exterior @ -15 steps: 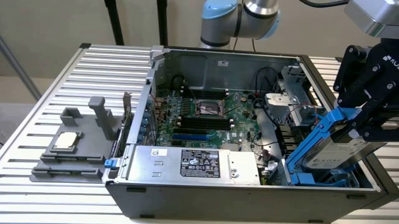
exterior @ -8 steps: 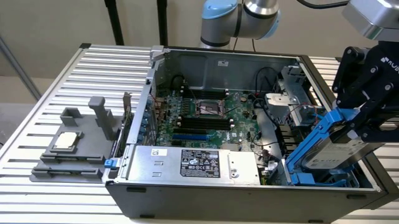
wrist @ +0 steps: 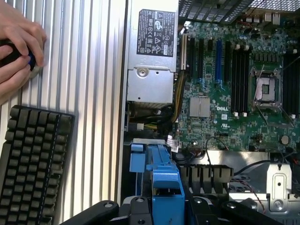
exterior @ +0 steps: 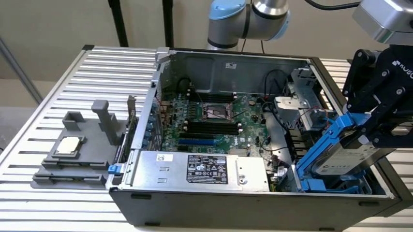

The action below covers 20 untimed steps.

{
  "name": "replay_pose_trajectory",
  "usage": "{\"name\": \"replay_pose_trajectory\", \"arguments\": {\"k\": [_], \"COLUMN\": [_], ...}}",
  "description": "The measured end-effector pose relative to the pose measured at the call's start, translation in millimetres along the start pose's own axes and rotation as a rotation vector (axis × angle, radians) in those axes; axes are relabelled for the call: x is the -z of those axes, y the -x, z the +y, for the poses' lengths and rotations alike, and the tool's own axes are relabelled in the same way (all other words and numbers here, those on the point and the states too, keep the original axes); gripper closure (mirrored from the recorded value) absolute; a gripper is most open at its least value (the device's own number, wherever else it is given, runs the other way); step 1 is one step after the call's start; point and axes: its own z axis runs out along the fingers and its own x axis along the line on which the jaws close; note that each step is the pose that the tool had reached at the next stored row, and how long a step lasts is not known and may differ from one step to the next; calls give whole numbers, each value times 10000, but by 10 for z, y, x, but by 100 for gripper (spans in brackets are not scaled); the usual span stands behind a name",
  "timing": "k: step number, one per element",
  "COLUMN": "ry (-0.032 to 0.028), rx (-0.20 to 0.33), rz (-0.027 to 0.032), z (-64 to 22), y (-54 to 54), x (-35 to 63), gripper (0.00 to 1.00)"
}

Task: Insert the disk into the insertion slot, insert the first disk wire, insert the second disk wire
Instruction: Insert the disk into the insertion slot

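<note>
The jaws are clenched on the disk [exterior: 348,155], one black finger on each side of its blue carrier [wrist: 165,185]. The disk hangs tilted, not flat: its upper end is up between the fingers and its lower end dips towards the slot [exterior: 330,186]. The slot sits in the corner of the open case [exterior: 258,209] at the exterior view's right. The carrier's low edge overlaps the slot's blue rails, but I cannot tell whether they touch. The disk is not seated.

Beside the slot, along the same wall of the case, lies the power supply [exterior: 200,169], with the motherboard [exterior: 213,121] beyond it. The case stands on a slatted worktop [exterior: 58,215]. A grey fixture [exterior: 77,157] sits on the slats at the exterior view's left, well apart from the disk.

In the wrist view a person's hands [wrist: 19,44] rest on the worktop near a black keyboard [wrist: 33,164].
</note>
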Motion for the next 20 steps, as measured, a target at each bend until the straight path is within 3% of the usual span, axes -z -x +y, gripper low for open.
{"name": "replay_pose_trajectory", "arguments": {"k": [20], "ry": [16], "rx": [158], "rz": [3], "z": [0], "y": [28], "x": [1], "gripper": [68]}}
